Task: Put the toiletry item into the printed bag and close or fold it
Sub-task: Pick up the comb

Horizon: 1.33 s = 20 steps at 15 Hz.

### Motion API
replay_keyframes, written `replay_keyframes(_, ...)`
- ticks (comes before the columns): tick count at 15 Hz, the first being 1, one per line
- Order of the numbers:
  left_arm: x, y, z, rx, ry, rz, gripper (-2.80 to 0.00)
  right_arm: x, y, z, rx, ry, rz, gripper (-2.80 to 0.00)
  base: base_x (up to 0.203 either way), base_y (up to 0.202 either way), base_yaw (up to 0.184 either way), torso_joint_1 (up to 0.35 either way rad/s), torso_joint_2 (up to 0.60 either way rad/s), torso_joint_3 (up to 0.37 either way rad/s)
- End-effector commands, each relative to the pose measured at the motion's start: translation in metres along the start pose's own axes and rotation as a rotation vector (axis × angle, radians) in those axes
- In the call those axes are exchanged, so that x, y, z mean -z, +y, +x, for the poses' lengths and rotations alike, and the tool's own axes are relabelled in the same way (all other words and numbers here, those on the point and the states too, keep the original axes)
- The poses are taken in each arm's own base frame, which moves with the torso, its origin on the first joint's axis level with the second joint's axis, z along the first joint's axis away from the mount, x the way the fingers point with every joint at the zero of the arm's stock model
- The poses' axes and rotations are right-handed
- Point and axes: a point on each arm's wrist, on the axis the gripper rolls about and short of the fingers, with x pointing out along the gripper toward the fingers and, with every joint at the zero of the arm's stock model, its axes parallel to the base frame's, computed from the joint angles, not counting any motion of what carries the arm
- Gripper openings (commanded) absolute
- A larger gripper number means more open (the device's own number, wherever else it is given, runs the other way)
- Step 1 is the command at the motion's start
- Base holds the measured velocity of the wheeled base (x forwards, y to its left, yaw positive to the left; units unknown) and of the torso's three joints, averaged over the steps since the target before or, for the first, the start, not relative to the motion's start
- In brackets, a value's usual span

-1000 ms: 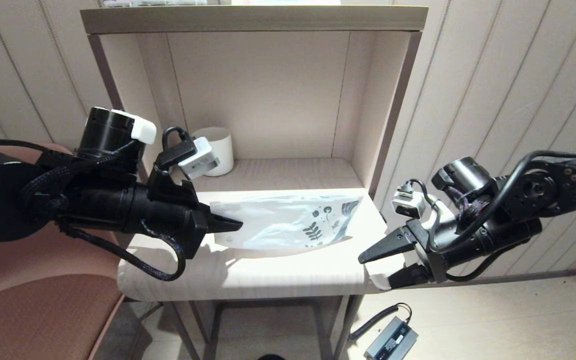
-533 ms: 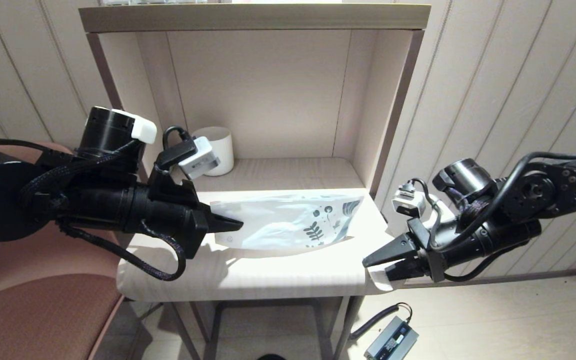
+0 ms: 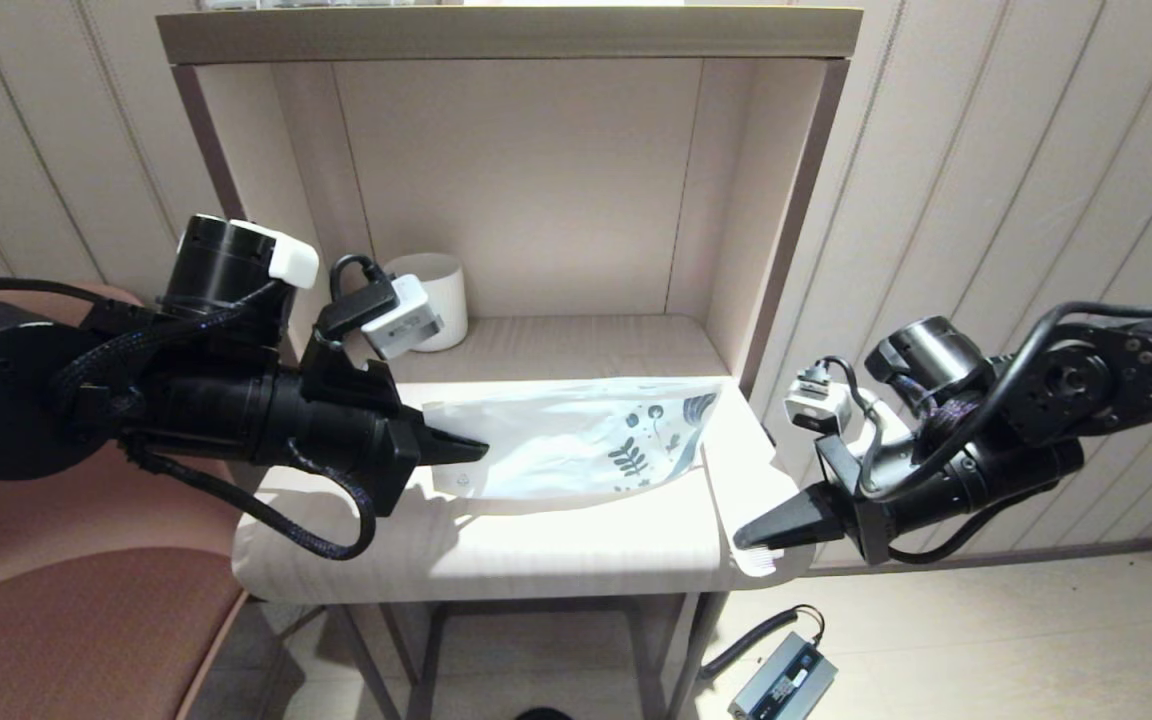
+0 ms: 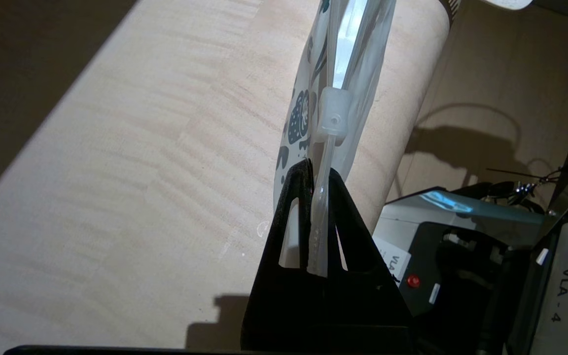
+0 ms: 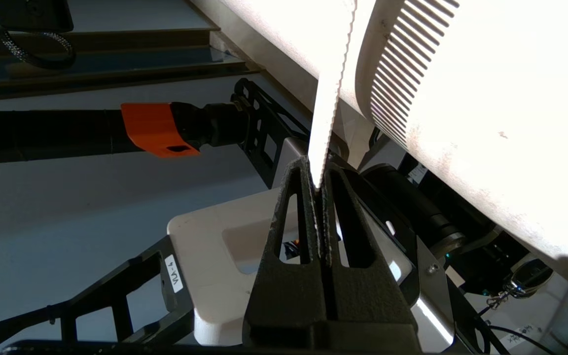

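Observation:
The printed bag [image 3: 576, 440] hangs just above the small white table [image 3: 556, 545], its leaf print toward the right. My left gripper [image 3: 471, 450] is shut on its left end. In the left wrist view the zip strip of the printed bag [image 4: 300, 111] runs between the pinched jaws of the left gripper [image 4: 318, 170]. My right gripper [image 3: 748, 530] is at the table's right front corner, shut on the white comb [image 3: 751, 556]. In the right wrist view the comb [image 5: 328, 88] stands edge-on out of the closed jaws of the right gripper [image 5: 317, 165], beside the table edge.
A white ribbed mug [image 3: 436, 295] stands at the back left inside the open shelf cubby [image 3: 536, 200]. A brown chair [image 3: 86, 630] is under my left arm. A grey power brick [image 3: 781, 680] lies on the floor under the table's right side.
My right gripper's jaws, open around the comb a second ago, have closed on it. The bag's printed end has barely shifted. The left arm has barely moved.

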Motion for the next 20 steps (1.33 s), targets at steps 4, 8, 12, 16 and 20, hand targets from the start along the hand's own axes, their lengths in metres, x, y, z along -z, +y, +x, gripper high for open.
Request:
replay_keyframes(4, 0.0, 0.0, 0.0, 0.003, -0.002, -0.001, -2.8, 0.016, 0.028, -0.02, 0.019, -0.056, -0.101, -2.8, 0.0, 0.0, 0.0, 0.0, 0.0, 0.0)
replay_keyframes(8, -0.001, -0.003, -0.006, 0.0, -0.01, 0.005, -2.8, 0.06, 0.08, -0.055, 0.304, -0.232, -0.333, -2.8, 0.0, 0.0, 0.0, 0.0, 0.0, 0.0)
replay_keyframes(12, -0.01, -0.007, -0.016, 0.015, -0.05, 0.027, -2.8, 0.105, 0.106, -0.085, 0.716, -0.278, -0.691, -2.8, 0.0, 0.0, 0.0, 0.0, 0.0, 0.0)
replay_keyframes(16, -0.022, -0.003, -0.014, 0.014, -0.081, 0.054, -2.8, 0.081, 0.138, -0.1, 0.849, -0.337, -0.905, -2.8, 0.0, 0.0, 0.0, 0.0, 0.0, 0.0)
replay_keyframes(20, -0.03, 0.005, -0.003, 0.034, -0.066, 0.049, -2.8, 0.045, 0.185, -0.111, 0.845, -0.374, -1.072, -2.8, 0.0, 0.0, 0.0, 0.0, 0.0, 0.0)
